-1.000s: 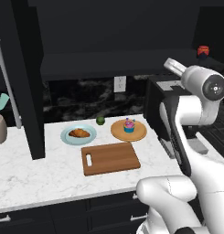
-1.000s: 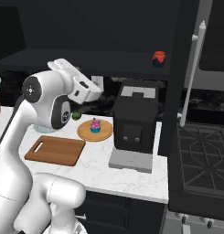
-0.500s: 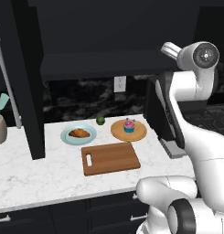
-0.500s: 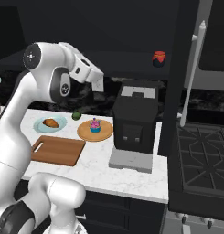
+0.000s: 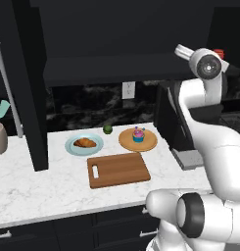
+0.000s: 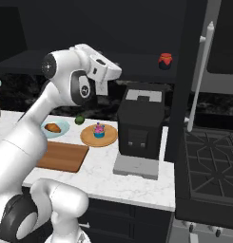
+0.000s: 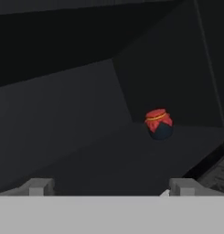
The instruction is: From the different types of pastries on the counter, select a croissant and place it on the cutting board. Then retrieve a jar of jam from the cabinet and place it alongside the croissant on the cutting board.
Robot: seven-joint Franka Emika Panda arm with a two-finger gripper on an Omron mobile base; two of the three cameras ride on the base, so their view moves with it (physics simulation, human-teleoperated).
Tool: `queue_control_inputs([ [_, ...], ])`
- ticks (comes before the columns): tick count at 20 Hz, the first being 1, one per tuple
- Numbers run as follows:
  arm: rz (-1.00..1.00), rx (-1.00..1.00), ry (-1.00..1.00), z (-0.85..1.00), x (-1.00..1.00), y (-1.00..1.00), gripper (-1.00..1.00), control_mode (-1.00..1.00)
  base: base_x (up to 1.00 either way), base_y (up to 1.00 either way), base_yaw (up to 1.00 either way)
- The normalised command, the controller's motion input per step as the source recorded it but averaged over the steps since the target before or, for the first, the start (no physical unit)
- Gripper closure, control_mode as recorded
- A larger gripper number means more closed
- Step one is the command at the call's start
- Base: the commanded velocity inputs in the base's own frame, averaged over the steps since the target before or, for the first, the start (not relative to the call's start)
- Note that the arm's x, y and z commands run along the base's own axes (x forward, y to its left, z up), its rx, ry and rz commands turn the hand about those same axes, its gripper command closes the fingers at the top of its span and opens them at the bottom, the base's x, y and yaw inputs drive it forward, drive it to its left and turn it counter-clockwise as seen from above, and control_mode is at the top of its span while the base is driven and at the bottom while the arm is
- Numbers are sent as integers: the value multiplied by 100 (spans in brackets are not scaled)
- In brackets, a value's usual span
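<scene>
Reaching up toward the cabinet (image 6: pixel 137 59), the arm seems to be on the jam step, though the croissant (image 5: pixel 85 143) sits on its blue plate (image 5: pixel 72 147), not the cutting board (image 5: pixel 119 169). The gripper (image 7: pixel 111 186) is spread wide and empty; next it must close in on the jar of jam (image 7: pixel 158 124), well ahead on the shelf. Its label is too dim to read

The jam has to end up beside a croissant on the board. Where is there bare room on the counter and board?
The cutting board lies wholly bare. Bare marble counter runs left of it and along its front edge. Behind the board it is crowded: croissant on its plate, green fruit, cupcake, then the coffee machine.
</scene>
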Motion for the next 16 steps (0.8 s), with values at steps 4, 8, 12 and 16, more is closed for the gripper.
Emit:
queue_control_inputs([
  [4, -10, 0, 5, 8, 16, -67, -100, -100, 0, 0, 0],
  [8, -14, 0, 10, 2, 25, -26, -100, -100, 0, 0, 0],
  [12, -23, 0, 4, 0, 14, 0, -100, -100, 0, 0, 0],
  [16, -30, -3, -1, 0, 18, 0, -100, -100, 0, 0, 0],
])
